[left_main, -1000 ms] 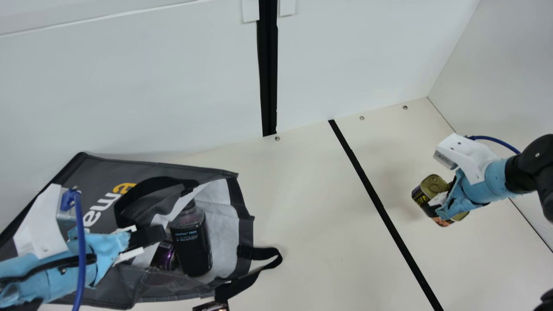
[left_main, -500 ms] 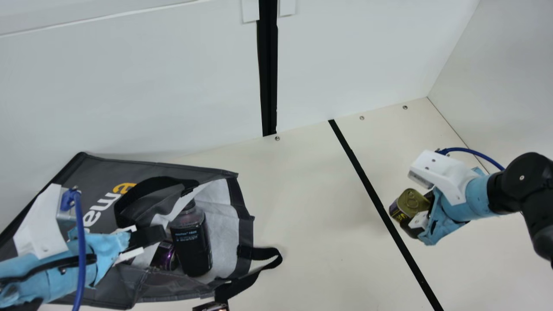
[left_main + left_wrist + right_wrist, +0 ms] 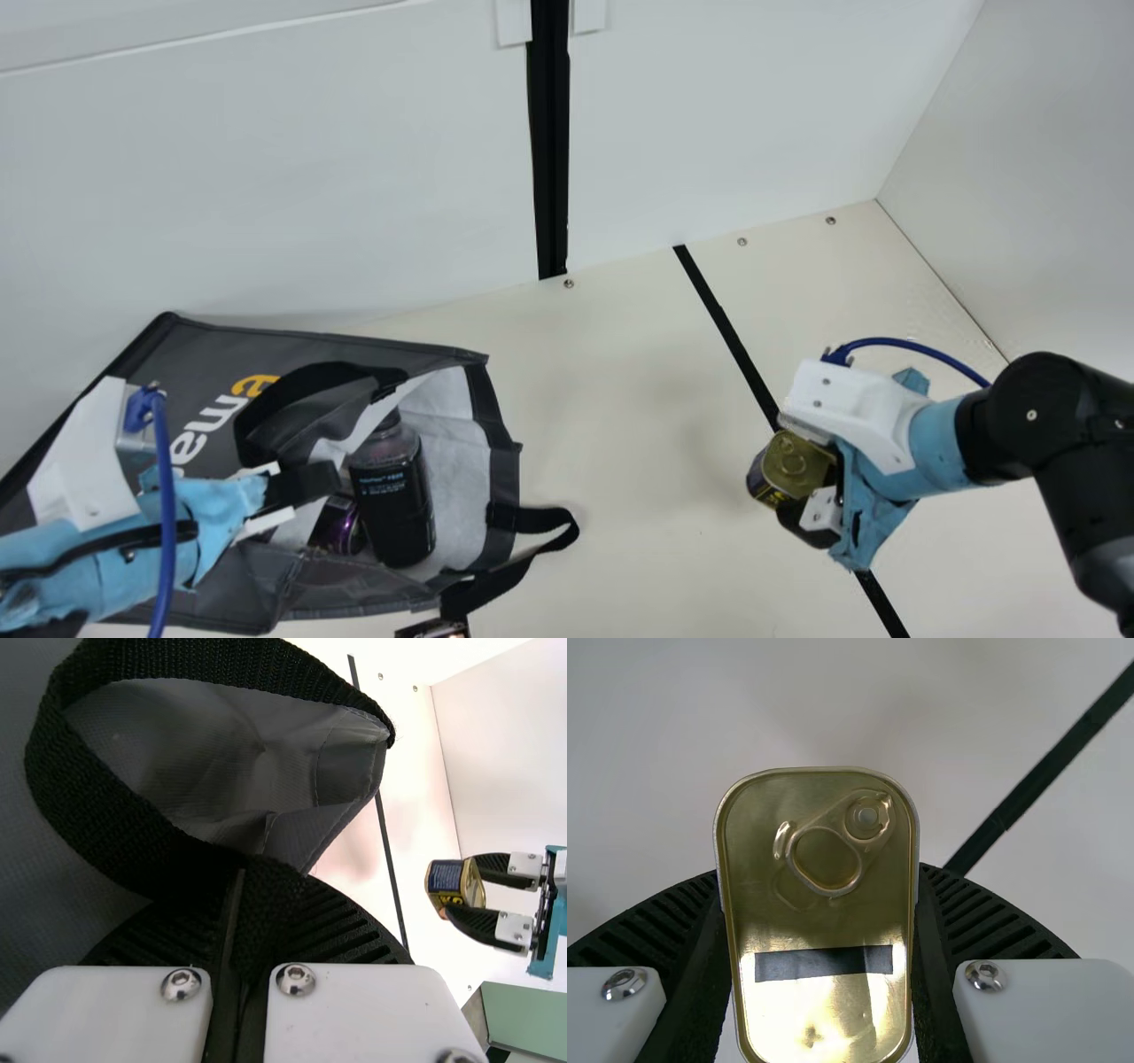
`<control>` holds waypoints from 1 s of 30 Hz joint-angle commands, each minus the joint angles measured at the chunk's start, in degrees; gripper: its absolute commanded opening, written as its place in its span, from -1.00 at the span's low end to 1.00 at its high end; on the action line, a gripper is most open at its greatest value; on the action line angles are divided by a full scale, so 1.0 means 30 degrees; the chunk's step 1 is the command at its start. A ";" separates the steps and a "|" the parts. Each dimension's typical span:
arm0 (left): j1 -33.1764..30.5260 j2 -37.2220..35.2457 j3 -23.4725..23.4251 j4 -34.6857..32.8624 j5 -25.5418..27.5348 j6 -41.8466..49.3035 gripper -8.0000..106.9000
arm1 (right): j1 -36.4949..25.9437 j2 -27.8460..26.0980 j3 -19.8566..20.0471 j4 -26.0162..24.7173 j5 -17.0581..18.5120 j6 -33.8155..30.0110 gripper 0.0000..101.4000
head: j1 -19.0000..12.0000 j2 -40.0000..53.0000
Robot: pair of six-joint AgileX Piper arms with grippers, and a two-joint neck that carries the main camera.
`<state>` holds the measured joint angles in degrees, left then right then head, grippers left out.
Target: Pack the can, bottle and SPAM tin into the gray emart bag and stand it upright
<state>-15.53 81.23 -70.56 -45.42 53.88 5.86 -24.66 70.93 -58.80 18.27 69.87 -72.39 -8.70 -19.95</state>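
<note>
Right fingers (image 3: 970, 917) clamp the SPAM tin (image 3: 819, 926); left fingers (image 3: 341, 926) pinch a strap (image 3: 80, 806), whose slipping could close the bag (image 3: 199, 354)

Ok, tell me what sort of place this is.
Probably a robotics lab or test booth: pale panel walls box in a cream table marked by a black strip, with a robot arm over it.

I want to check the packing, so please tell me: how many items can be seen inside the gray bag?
2: the bottle in the bag's open mouth, and the purple can beside it. More may be hidden deeper in the gray bag.
</note>
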 commanded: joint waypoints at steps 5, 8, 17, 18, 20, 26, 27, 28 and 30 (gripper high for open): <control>0.0000 0.0000 0.0000 0.0000 0.0000 0.0000 -1.00 | 0.1780 -0.0780 0.0915 0.0012 0.0011 0.0155 -1.00 | -0.0433 -0.0016; 0.0000 0.0000 0.0000 0.0000 0.0000 0.0000 -1.00 | 0.2752 -0.1184 0.1307 0.0019 0.0011 0.0419 -1.00 | -0.0433 -0.0016; 0.0000 0.0000 0.0000 0.0000 0.0000 0.0000 -1.00 | 0.5491 -0.2124 0.1987 0.0134 0.0011 0.1641 -1.00 | -0.0433 -0.0016; 0.0000 0.0000 0.0000 0.0000 0.0000 0.0000 -1.00 | 0.5719 -0.2193 0.2025 0.0161 0.0011 0.1758 -1.00 | -0.0433 -0.0016; 0.0000 0.0000 0.0000 0.0000 0.0000 0.0000 -1.00 | 0.6175 -0.2333 0.2086 0.0214 0.0011 0.2025 -1.00 | -0.0433 -0.0016; 0.0000 0.0000 0.0000 0.0000 0.0000 0.0000 -1.00 | 0.7213 -0.2675 0.2213 0.0373 0.0011 0.2723 -1.00 | -0.0433 -0.0016; 0.0000 0.0000 0.0000 0.0000 0.0000 0.0000 -1.00 | 0.7334 -0.2716 0.2233 0.0423 0.0011 0.2818 -1.00 | -0.0433 -0.0016; 0.0000 0.0000 0.0000 0.0000 0.0000 0.0000 -1.00 | 0.7456 -0.2754 0.2245 0.0500 0.0011 0.2916 -1.00 | -0.0433 -0.0016; 0.0000 0.0000 0.0000 0.0000 0.0000 0.0000 -1.00 | 0.7672 -0.2815 0.2258 0.0615 0.0011 0.3100 -1.00 | -0.0433 -0.0016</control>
<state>-15.53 81.23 -70.56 -45.42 53.88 5.86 -1.86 62.57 -52.02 19.99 69.97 -63.27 -8.70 -19.95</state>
